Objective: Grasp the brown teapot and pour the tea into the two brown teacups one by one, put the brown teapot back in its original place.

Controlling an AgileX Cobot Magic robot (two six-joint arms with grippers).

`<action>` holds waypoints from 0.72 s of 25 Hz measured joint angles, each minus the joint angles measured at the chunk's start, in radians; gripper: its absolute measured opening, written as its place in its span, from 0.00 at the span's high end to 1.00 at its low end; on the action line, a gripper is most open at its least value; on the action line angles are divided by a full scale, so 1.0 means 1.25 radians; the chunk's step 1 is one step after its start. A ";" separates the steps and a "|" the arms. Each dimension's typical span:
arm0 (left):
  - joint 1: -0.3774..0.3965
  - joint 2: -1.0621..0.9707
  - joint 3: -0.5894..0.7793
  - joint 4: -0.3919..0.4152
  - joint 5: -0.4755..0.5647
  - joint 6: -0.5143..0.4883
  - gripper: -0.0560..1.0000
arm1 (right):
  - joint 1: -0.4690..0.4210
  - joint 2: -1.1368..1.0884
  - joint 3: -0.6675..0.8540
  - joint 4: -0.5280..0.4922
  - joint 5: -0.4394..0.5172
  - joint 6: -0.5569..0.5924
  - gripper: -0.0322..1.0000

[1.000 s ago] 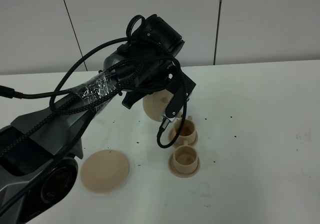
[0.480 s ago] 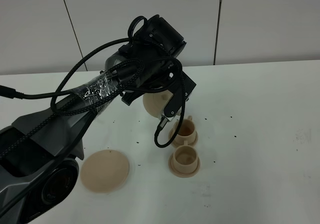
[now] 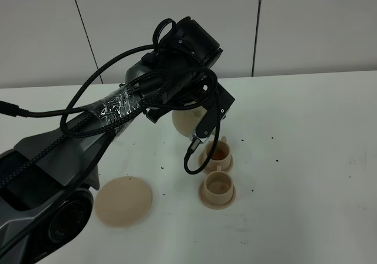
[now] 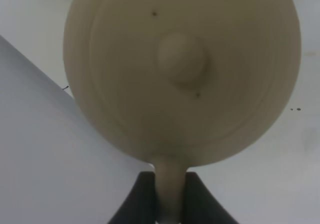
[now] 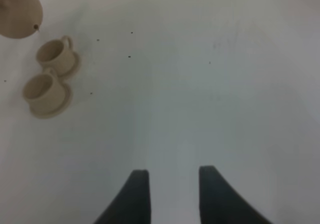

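1. Right now the left end effector is pressed tight on the loop handle of the squat, round, light-tan clay teapot, pinching the handle between its two fingers.
2. The teapot hangs in the air, tipped over, just above the far cup, a small light-tan clay cup with a tiny handle on its own little saucer.
3. The spout is hidden behind the arm in the high view, so I cannot tell if tea is running out.
4. The far cup looks darker inside, so I think it has tea in it. The near cup, which looks just the same, is pale inside and is probably empty.
5. To pour well, tip slowly, hold the spout over the middle of the cup, and do not bump the rim.
6. Tipping too far could make the knobbed lid slide off, so a small tilt is best.
7. Before going to the near cup, bring the teapot level first, so nothing drips on the white table.
8. The big flat round tan clay saucer lies well apart from the cups; the teapot goes there last.
9. The right end effector has its fingers spread apart and holds nothing, well away from the cups.
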 joint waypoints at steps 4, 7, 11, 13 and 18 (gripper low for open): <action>-0.005 0.000 0.000 -0.001 0.008 0.000 0.79 | 0.000 0.000 0.000 0.000 0.000 0.000 0.74; -0.006 0.000 0.000 -0.002 0.009 0.000 0.79 | 0.000 0.000 0.000 0.000 0.000 0.000 0.74; -0.006 0.000 0.000 -0.003 0.011 0.001 0.79 | 0.000 0.000 0.000 0.000 0.000 0.000 0.74; -0.006 0.000 0.000 -0.003 0.012 0.001 0.79 | 0.000 0.000 0.000 0.000 0.000 0.000 0.74; -0.006 0.000 0.000 -0.003 0.014 0.001 0.79 | 0.000 0.000 0.000 0.000 0.000 0.000 0.74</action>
